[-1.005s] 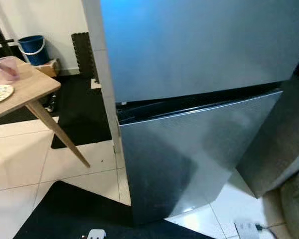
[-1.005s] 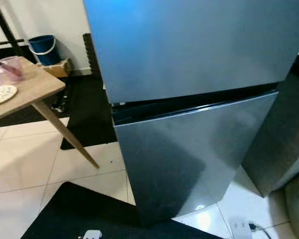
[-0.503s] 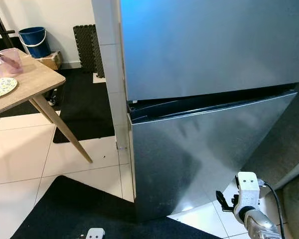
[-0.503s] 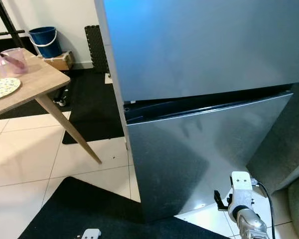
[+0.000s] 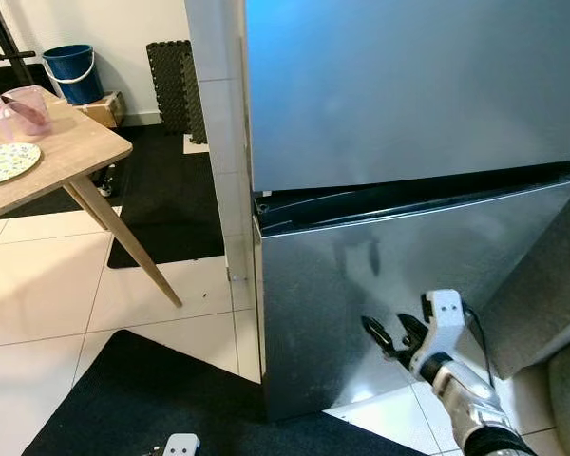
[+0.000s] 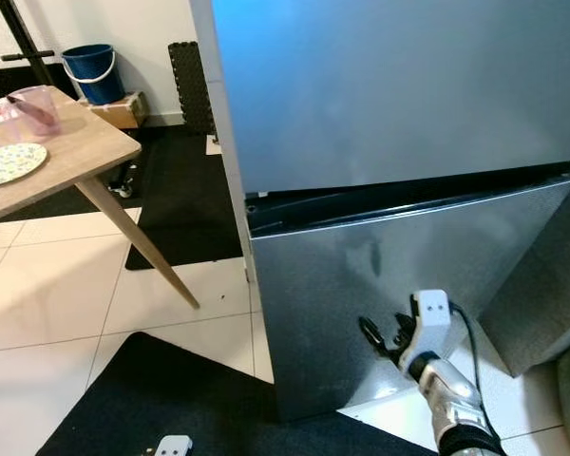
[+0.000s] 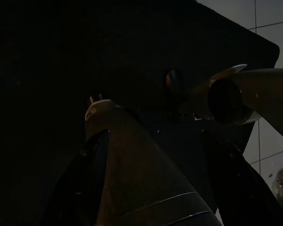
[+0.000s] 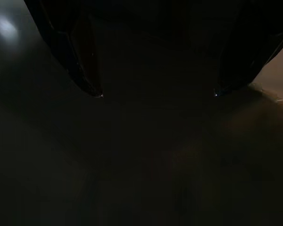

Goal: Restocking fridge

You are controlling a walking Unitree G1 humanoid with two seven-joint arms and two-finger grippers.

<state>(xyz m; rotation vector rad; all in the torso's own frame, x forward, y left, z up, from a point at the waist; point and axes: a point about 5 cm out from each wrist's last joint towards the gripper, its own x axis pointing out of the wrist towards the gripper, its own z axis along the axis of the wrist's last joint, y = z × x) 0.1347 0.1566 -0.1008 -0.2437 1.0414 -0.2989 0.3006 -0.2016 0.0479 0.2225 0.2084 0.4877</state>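
A tall silver fridge stands before me, its upper door [image 5: 408,85] closed and lower door [image 5: 342,275] slightly ajar, with a dark gap [image 5: 408,195] between them. My right gripper [image 5: 388,331] is raised low in front of the lower door, close to its face, fingers spread open and holding nothing. In the right wrist view its two black fingertips [image 8: 92,87] stand wide apart against the dark door surface. The left wrist view is very dark, and the left arm hangs idle.
A wooden table [image 5: 71,157] on slanted legs stands at the left, carrying a patterned plate [image 5: 5,163] and a pink cup [image 5: 27,107]. A blue bucket [image 5: 71,71] sits by the far wall. Black mats [image 5: 123,399] lie on the white tiles. A grey panel [image 5: 551,285] stands right of the fridge.
The camera has shifted, so the fridge sits further right in the picture. My right arm has risen from the lower right corner and moved left, up to the lower door.
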